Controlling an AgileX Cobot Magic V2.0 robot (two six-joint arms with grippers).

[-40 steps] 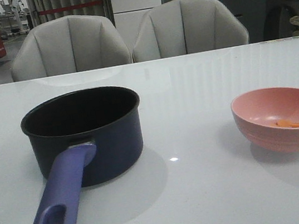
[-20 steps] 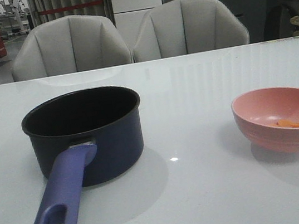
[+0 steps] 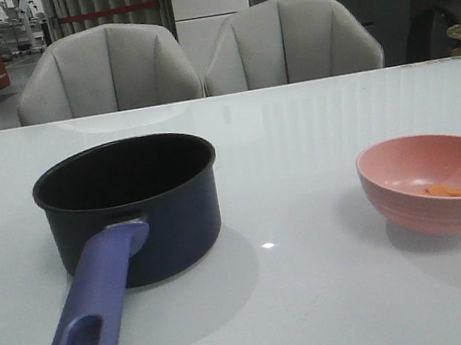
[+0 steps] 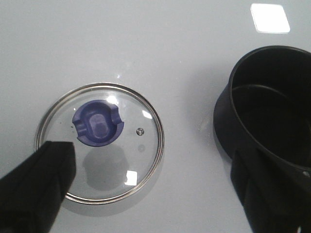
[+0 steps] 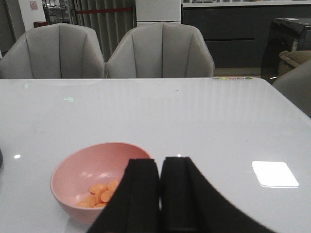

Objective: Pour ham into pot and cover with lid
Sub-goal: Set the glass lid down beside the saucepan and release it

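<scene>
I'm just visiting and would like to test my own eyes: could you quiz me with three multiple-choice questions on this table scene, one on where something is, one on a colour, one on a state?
1. Where is the ham?
A. in the pot
B. in the pink bowl
C. on the bare table

2. What colour is the lid's knob?
A. red
B. purple-blue
C. white

3. How is the right gripper?
A. wide open
B. shut on the lid
C. shut, holding nothing

Answers:
1 B: the orange pieces lie inside the pink bowl.
2 B: it shows purple-blue on the glass lid.
3 C: its fingers meet with nothing between them.
</scene>
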